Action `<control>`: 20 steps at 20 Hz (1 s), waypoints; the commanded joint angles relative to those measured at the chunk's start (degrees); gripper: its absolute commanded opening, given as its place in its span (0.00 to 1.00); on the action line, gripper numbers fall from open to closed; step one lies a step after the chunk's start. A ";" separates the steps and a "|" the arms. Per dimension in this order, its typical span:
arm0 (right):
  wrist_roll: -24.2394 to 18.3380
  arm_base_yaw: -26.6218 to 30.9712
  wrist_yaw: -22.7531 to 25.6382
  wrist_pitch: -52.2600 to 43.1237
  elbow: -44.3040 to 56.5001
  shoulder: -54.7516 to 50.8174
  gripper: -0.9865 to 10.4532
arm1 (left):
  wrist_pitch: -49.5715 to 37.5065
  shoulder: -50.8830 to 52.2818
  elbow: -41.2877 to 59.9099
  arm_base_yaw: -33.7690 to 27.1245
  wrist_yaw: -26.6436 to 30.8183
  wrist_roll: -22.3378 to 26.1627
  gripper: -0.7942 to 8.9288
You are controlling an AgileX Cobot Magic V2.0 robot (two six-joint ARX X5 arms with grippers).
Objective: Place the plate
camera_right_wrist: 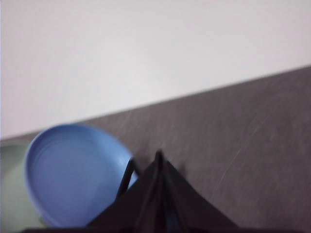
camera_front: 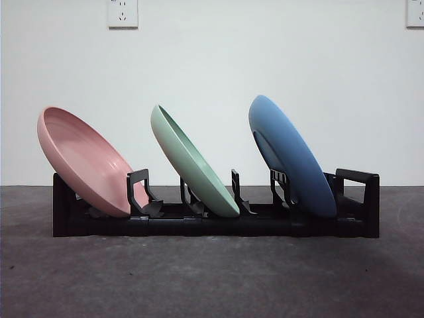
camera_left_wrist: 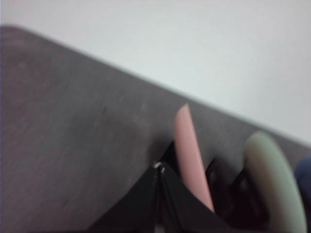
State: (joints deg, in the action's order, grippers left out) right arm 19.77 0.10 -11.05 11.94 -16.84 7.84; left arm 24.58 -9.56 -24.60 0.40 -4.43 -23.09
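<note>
There are three plates and one black rack (camera_front: pixel 218 227), and the rack sits on a dark gray table (camera_front: pixel 212 278). Going from left to right in the front view, the pink plate (camera_front: pixel 83 161) comes first, then the green plate (camera_front: pixel 193 162) in the middle, then the blue plate (camera_front: pixel 290 156) on the right. Each plate stands on its edge in its own slot of the rack, and all three lean the same way, with their tops tipped to the left. The plates are apart and do not touch each other. Behind them is a white wall (camera_front: pixel 212 66) with two power outlets, one (camera_front: pixel 122 12) high on the left and one (camera_front: pixel 415 12) at the top right corner. No arm shows in the front view. There are two grippers, and each shows only in its own wrist view. The left gripper (camera_left_wrist: pixel 159 167) is above the table near the pink plate, with its two black jaws pressed together to a point and nothing between them. The right gripper (camera_right_wrist: pixel 159 155) is above the table near the blue plate, and its jaws are also pressed together with nothing in them.
</note>
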 commanded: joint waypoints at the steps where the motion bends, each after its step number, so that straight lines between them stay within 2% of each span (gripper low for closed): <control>1: -0.20 -0.02 -3.17 4.48 -4.04 3.30 0.10 | 4.02 -3.08 -4.66 0.02 -0.13 6.23 0.09; 5: -2.71 -0.04 -8.63 12.83 -9.88 9.70 0.10 | 10.54 -9.07 -10.08 0.04 -0.31 9.86 0.09; 10: -7.89 -0.46 -11.91 23.47 -16.52 18.36 0.10 | 19.28 -17.14 -15.52 0.04 -3.26 13.86 0.09; 16: -15.50 -3.56 -10.88 34.58 -23.61 29.09 0.10 | 32.83 -25.64 -21.86 0.09 -4.87 18.91 0.09; 19: -20.57 -6.60 -6.58 38.77 -27.74 35.78 0.10 | 38.16 -29.77 -25.00 0.09 -4.87 22.16 0.10; 20: -21.77 -7.54 -4.94 39.36 -28.74 37.55 0.10 | 37.86 -30.18 -25.51 0.11 -4.87 22.27 0.17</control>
State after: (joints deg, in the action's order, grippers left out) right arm 0.62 -7.38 -16.03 51.44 -44.80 45.25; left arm 62.76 -39.66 -48.82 0.40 -9.02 -2.46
